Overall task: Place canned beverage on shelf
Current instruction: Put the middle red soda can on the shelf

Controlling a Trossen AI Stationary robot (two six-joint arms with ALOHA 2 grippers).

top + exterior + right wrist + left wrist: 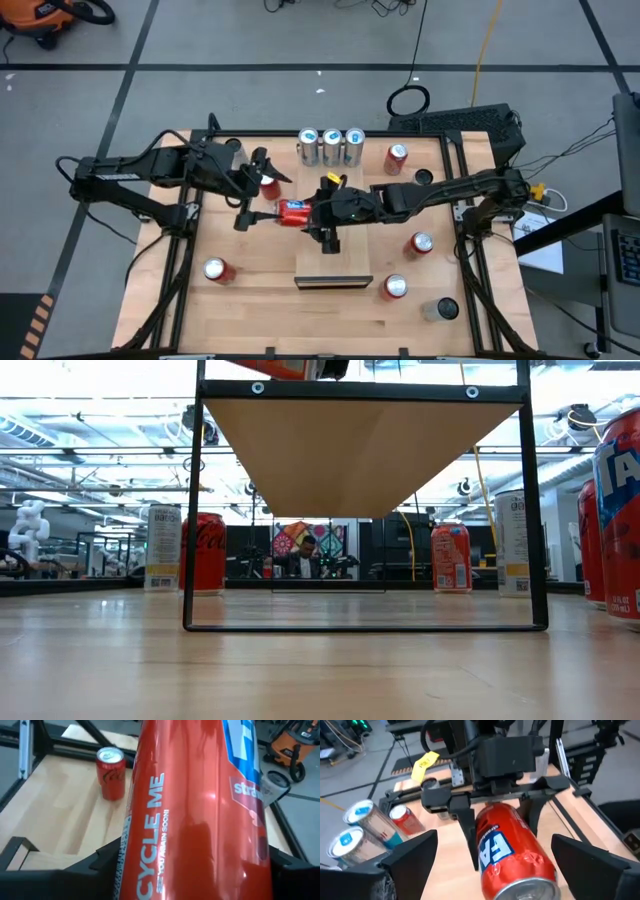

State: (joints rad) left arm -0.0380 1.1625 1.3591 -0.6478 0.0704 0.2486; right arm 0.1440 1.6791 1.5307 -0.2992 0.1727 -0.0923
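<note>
A red canned beverage [293, 211] hangs level over the table's middle, between both arms; it also shows in the left wrist view [512, 852] and fills the right wrist view [200, 810]. My right gripper [318, 212] is shut on it. My left gripper [252, 192] stands open, its fingers [412, 860] on either side of the can's left end without touching. The shelf [335, 255], a pale wood panel on a black frame, runs from nearer than the can back to the silver cans. The low view shows the shelf's underside [360, 445] and the can [285, 368] above its top edge. My right gripper pinches the can's side wall near its right end [485, 817] between the two fingers [467, 837]. The fingers come from the table's right, slanting a little downward, and lie along the can. The can is lifted clear and lies about level, its free end [525, 887] toward my left gripper.
Three silver cans [332, 146] stand at the far edge, with a red can [397, 157] beside them. More red cans stand around: one [270, 185] under my left arm, one near left [217, 269], two right of the shelf [420, 244] [395, 287]. A grey can [440, 310] stands near right.
</note>
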